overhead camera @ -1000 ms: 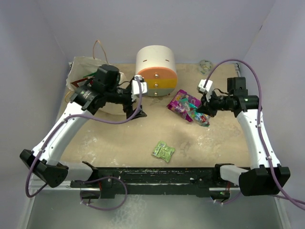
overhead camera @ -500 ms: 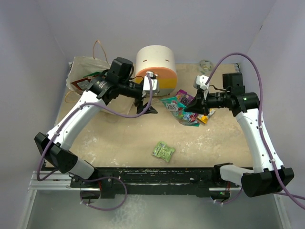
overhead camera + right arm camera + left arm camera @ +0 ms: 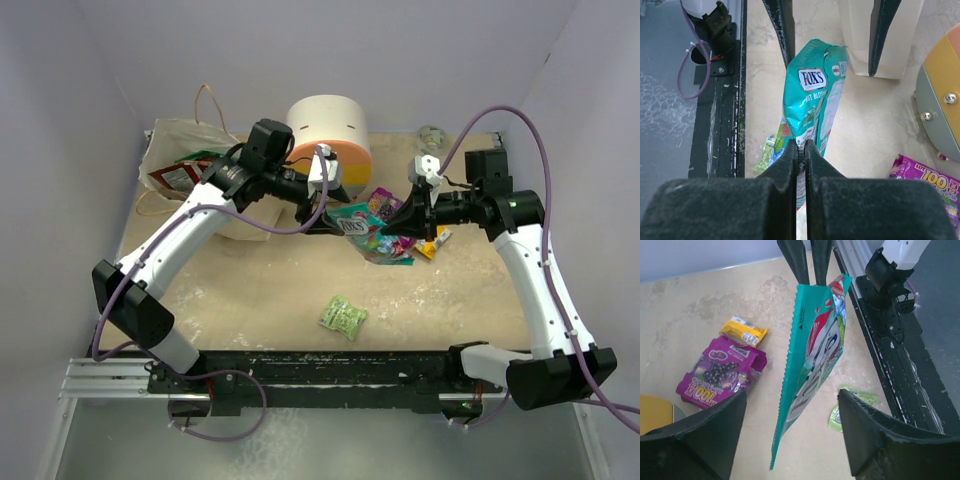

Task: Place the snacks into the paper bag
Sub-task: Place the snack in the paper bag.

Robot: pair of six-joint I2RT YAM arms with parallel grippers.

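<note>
A teal snack packet (image 3: 358, 225) (image 3: 812, 95) hangs in the air above the table, and my right gripper (image 3: 408, 213) (image 3: 800, 149) is shut on its edge. My left gripper (image 3: 325, 215) (image 3: 790, 425) is open, its fingers (image 3: 875, 435) standing either side of the packet's (image 3: 815, 355) free end without touching it. Lying on the table are a purple packet (image 3: 385, 203) (image 3: 722, 372), a small orange-yellow packet (image 3: 437, 240) (image 3: 744, 331) and a lime-green packet (image 3: 343, 315) (image 3: 850, 407). The paper bag (image 3: 170, 135) lies at the back left with a red-brown packet (image 3: 175, 178) in its mouth.
A round white container (image 3: 328, 140) with orange and pastel drawers stands at the back centre, just behind both grippers. A small pale object (image 3: 432, 135) lies at the back right. Side walls close in the table, and a black rail (image 3: 330, 365) runs along the near edge.
My right gripper has lifted the teal packet off the table and carried it left. My left arm has swung right from the paper bag and its open fingers now straddle the packet.
</note>
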